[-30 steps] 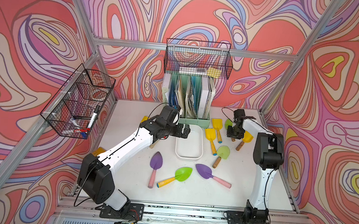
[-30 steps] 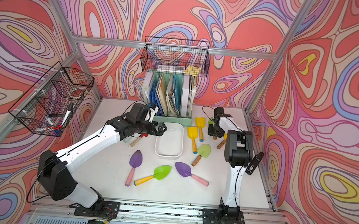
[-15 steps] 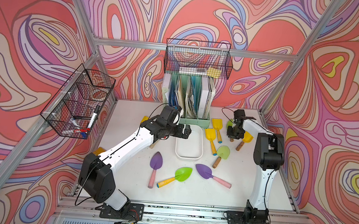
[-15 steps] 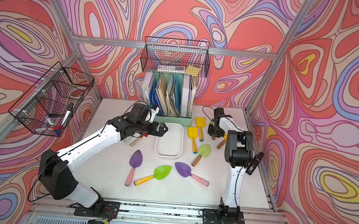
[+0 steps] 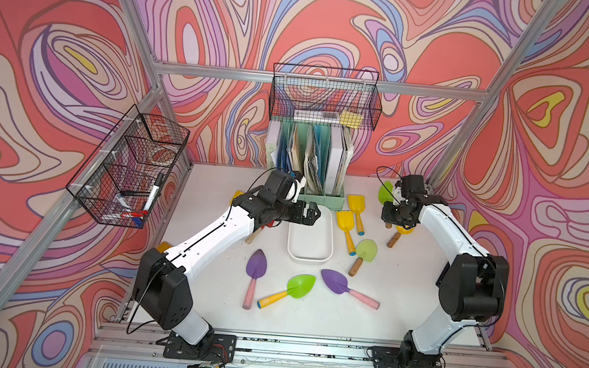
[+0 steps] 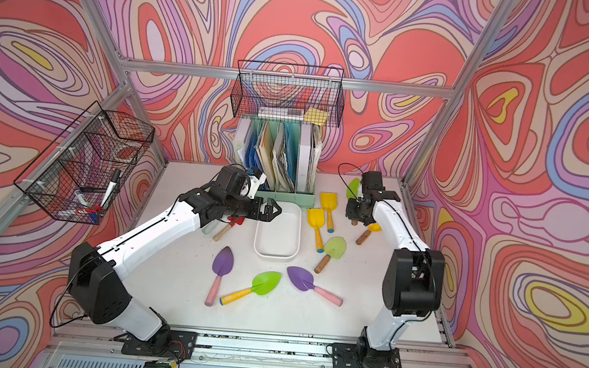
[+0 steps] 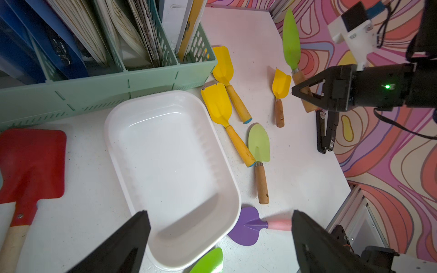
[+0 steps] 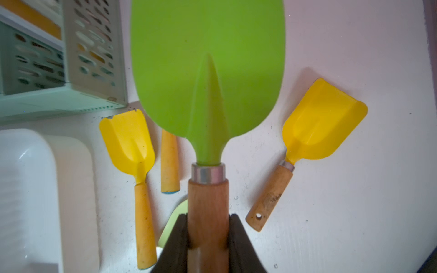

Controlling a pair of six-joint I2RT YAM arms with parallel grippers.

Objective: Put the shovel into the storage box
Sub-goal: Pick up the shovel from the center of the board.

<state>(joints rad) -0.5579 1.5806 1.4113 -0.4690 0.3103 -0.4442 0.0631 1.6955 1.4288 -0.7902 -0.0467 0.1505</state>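
Left claw (image 7: 218, 212) is wide open, above one end of the storage box (image 7: 111, 141). The box is empty, just beside the mint-green file holder (image 7: 94, 97). A red shovel (image 7: 30, 163) lies on the tabletop (image 7: 295, 170) on one side of the box. On the other side are three yellow shovels (image 7: 216, 104), a pale green shovel (image 7: 259, 144) and a purple shovel (image 7: 246, 227). Right claw (image 7: 298, 91) is clamped on the green shovel (image 7: 291, 40) by its wooden handle.

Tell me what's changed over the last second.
The green shovel has been lifted. The right gripper has moved up, jaws clamped on the wooden handle of the green shovel; any tightening is too small to see. The left gripper stays open by the empty storage box; the loose shovels haven't moved.
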